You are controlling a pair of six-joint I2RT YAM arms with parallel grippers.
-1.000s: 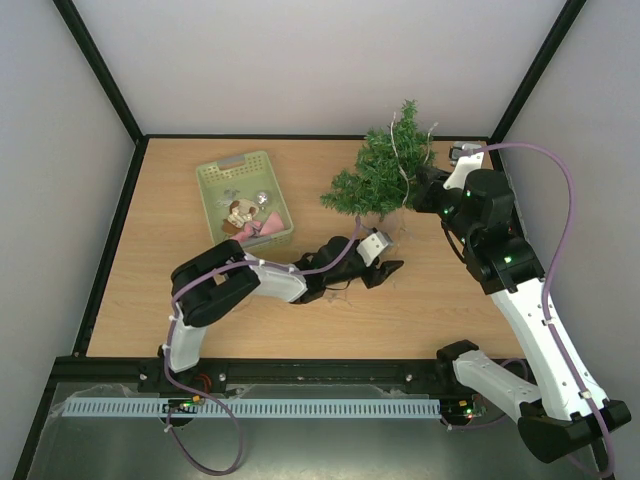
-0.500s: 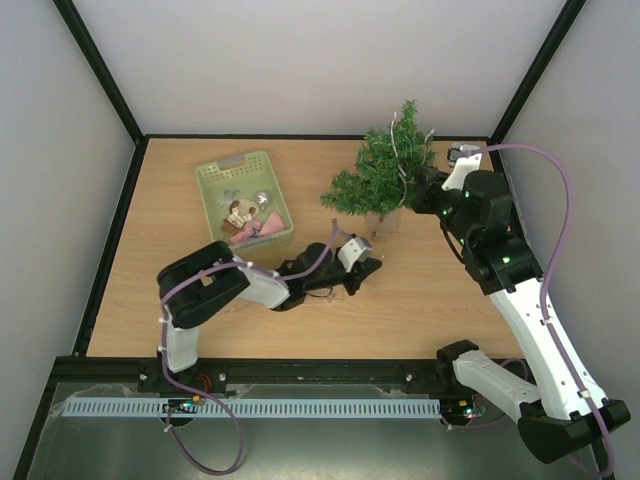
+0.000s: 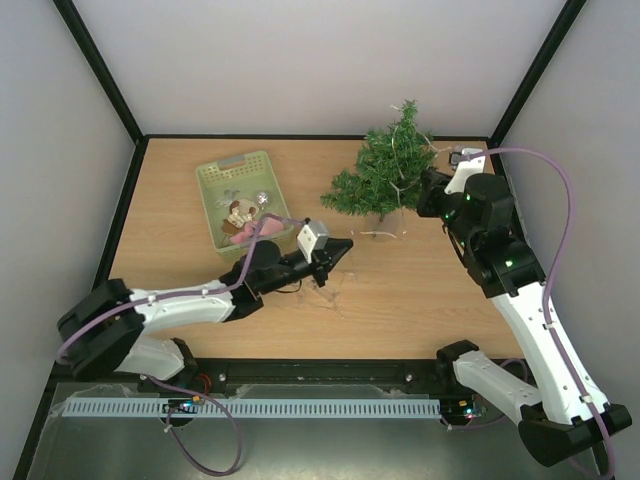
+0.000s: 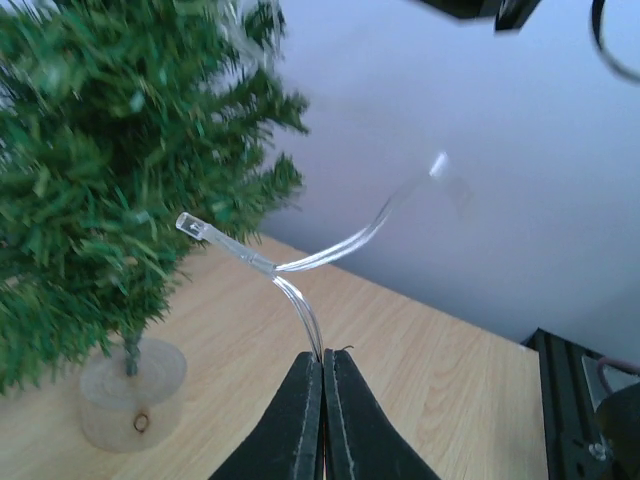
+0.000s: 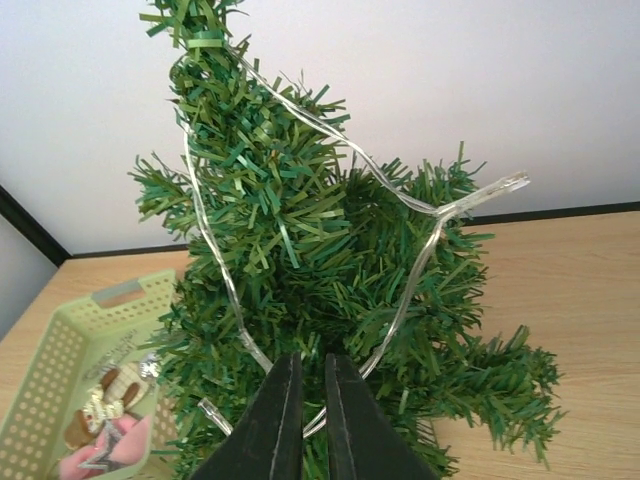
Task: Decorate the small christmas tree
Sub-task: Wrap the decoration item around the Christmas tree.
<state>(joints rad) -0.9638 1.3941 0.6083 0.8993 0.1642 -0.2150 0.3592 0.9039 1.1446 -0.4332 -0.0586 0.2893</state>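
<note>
Pale green plastic on the left: the basket [image 3: 232,161], with a few trinkets inside, too small for me to count. Just right of it my left gripper [image 3: 343,245] hangs low over the table [image 3: 420,290], jaws pressed together on a clear wire [image 4: 300,305] that forks up to a bulb [image 4: 192,225]. Further right the tree [image 3: 383,178] stands at the back right of the table on a clear plastic disc [image 4: 130,395], with the wire looped over its branches. My right gripper [image 5: 312,365] sits against the tree's right side, jaws all but together. I cannot tell whether they pinch a branch or the wire.

My worry is that the wire looks thin and slick, so it may slip from the left jaws. If I pull that end hard, the tree looks light enough to tip, or the loops could drag off.

Count: one basket, one tree, one wire as far as I can see, two bulbs in the left wrist view (one blurred), two grippers.
</note>
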